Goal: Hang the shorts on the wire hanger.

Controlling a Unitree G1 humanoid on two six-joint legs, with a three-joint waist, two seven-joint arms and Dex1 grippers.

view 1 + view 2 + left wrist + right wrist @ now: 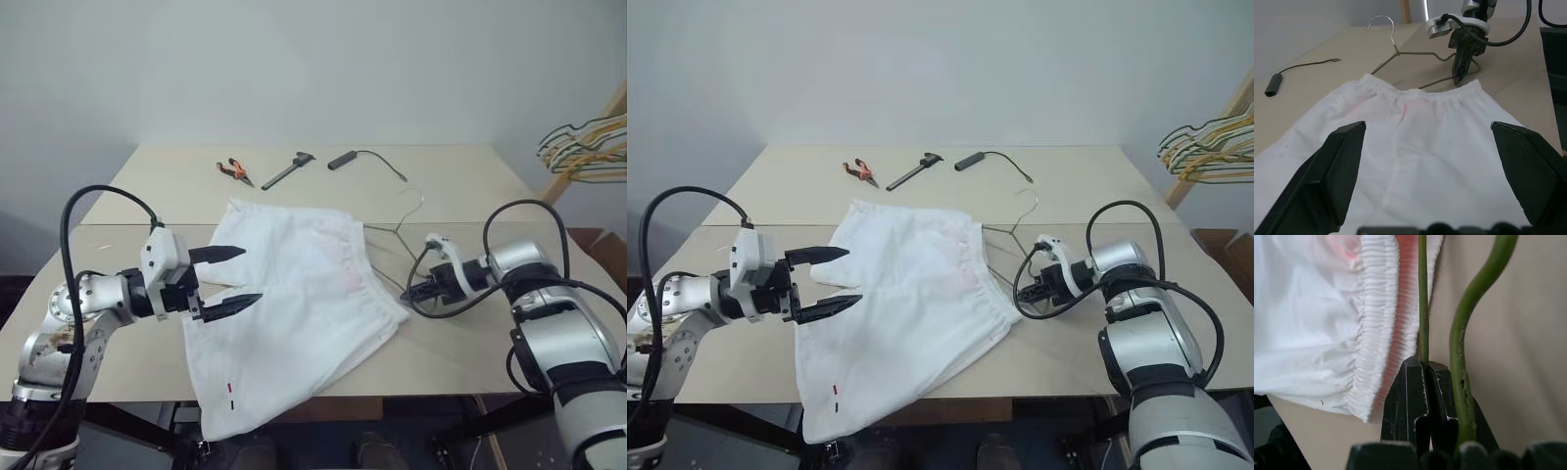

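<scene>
One crumpled white shorts [294, 313], pink-tinted waistband, apparently overlapping wire hanger [392, 230].

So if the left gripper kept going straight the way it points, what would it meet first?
Probably the shorts: the open left gripper hovers over the cloth, aimed slightly downward toward the waistband. Beyond lie the wire hanger and the right gripper; depth is unclear.

We saw white shorts [294, 313] with a faint pink tint at the waistband and a tiny red mark at their 7 o'clock hem, a grey-olive wire hanger [1415, 54], and orange-handled pliers [233, 170] on the beige table [460, 186].
</scene>
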